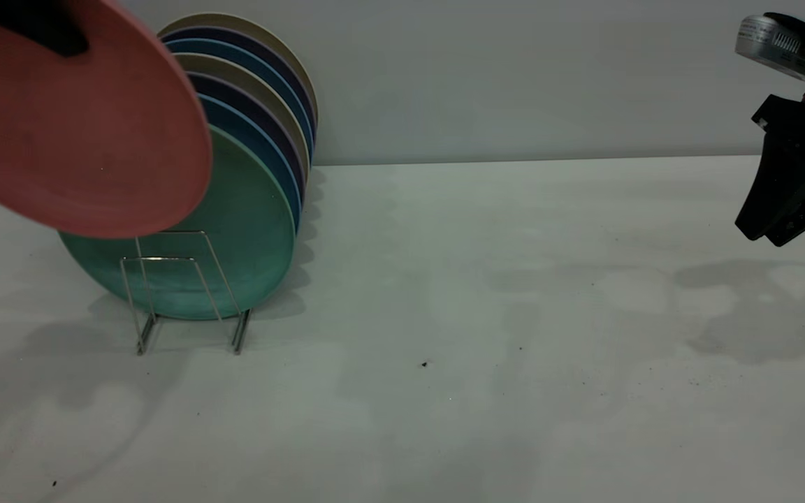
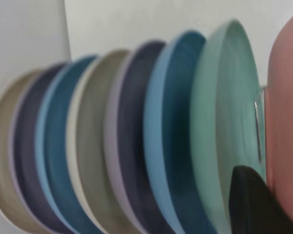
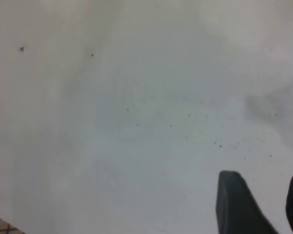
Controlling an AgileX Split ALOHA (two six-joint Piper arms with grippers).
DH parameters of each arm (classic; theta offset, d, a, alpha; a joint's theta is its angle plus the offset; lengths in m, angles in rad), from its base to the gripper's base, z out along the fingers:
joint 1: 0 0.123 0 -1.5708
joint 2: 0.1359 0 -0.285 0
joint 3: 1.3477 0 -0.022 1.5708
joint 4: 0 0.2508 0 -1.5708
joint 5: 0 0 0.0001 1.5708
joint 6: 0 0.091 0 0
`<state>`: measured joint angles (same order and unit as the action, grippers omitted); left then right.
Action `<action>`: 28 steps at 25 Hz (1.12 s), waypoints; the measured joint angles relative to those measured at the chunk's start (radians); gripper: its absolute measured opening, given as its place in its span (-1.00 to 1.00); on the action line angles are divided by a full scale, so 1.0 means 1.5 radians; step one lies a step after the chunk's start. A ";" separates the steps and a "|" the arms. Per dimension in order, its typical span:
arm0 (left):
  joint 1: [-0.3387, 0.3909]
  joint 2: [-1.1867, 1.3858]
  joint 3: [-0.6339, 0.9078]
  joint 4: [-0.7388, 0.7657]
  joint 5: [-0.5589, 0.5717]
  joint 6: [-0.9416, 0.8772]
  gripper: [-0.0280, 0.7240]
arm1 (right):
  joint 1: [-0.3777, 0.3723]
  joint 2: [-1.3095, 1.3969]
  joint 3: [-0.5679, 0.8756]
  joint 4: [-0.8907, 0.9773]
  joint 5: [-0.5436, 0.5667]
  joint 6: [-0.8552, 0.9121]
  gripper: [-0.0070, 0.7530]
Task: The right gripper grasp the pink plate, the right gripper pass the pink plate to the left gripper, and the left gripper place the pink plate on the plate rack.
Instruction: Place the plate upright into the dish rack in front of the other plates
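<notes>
The pink plate (image 1: pixel 74 119) is hanging tilted in the air at the upper left of the exterior view, above and in front of the plate rack (image 1: pixel 186 293), and its lower edge is overlapping the teal-green plate (image 1: pixel 235 237) from the camera's side. The left gripper (image 1: pixel 39 28) is showing only as a dark finger lying across the plate's upper face, and in the left wrist view one black finger (image 2: pixel 256 204) is pressing against the pink surface, so this gripper is clamping the plate. The rack is standing on the white table (image 1: pixel 479 314) with its two front wire loops unoccupied; behind them the teal-green plate is leading a row of upright plates (image 1: pixel 263 98) in blue, dark navy and beige, all leaning toward the rear. The right gripper (image 1: pixel 769 234) is hovering at the far right, well apart from the rack, with its fingers pointing down and holding nothing; the right wrist view is showing two fingertips (image 3: pixel 239 204) with a clear gap between them above bare tabletop. The table surface is matte and pale, is carrying scattered dark specks (image 1: pixel 424 364), and is receiving soft grey shadows under both arms. A plain light grey wall (image 1: pixel 514 77) is rising directly behind the table's rear edge.
</notes>
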<state>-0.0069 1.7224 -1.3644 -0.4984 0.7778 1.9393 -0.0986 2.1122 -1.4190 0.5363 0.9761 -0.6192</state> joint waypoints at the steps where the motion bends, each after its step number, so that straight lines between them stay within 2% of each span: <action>1: 0.000 0.000 0.000 -0.013 -0.001 0.012 -0.60 | 0.000 0.000 0.000 0.000 -0.001 0.000 -0.27; 6: 0.000 0.000 0.000 -0.037 -0.020 0.045 -0.60 | 0.000 0.000 0.000 0.000 -0.001 0.000 -0.27; 28: 0.000 0.091 -0.001 -0.059 -0.039 0.037 -0.60 | 0.000 0.000 0.000 0.000 -0.002 0.000 -0.27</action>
<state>-0.0069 1.8588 -1.3653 -0.5872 0.7190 1.9955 -0.0986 2.1122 -1.4190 0.5363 0.9729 -0.6192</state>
